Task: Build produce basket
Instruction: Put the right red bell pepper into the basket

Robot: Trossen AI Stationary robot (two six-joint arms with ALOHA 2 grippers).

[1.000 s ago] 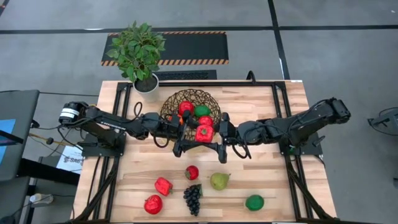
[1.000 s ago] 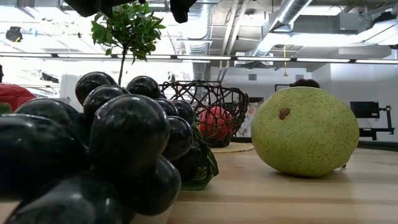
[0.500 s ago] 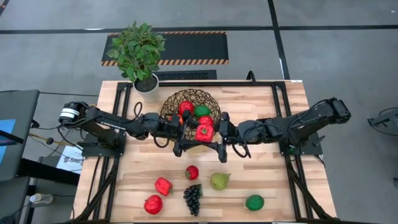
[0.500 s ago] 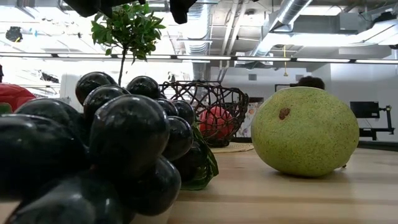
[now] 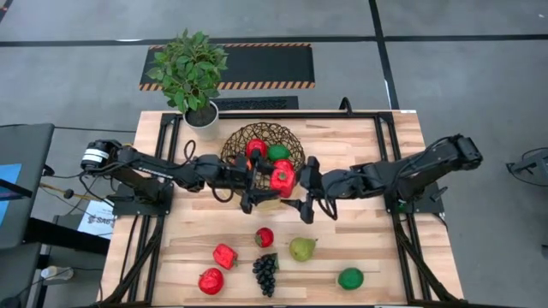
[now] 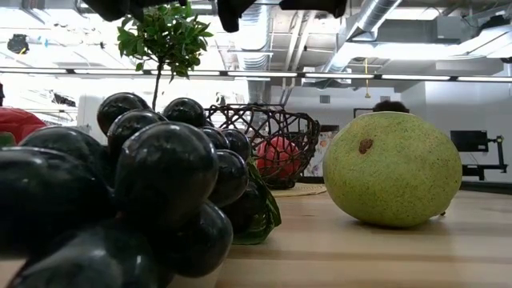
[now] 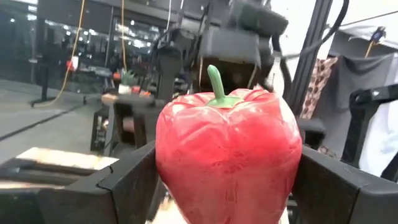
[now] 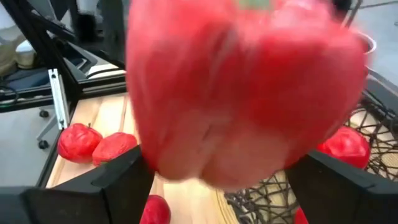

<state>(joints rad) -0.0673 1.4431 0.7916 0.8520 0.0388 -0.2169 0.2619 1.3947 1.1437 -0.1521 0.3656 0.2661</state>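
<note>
Since the earlier frame the right gripper (image 5: 306, 190) had spread its fingers and eased off, a handover. The basket (image 5: 262, 150) sat near the table's far edge, holding some produce. The left gripper (image 5: 259, 180) pinched the red pepper (image 5: 282, 178) at its rim, seemingly to drop it in.

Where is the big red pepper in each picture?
High view: red bell pepper in the middle, at the basket's near rim, between both arms.
Low view: not in it.
Left wrist view: pepper fills the centre, between the fingers.
Right wrist view: pepper fills the top, blurred.
Shared landmark: the basket, also in the low view.
</note>
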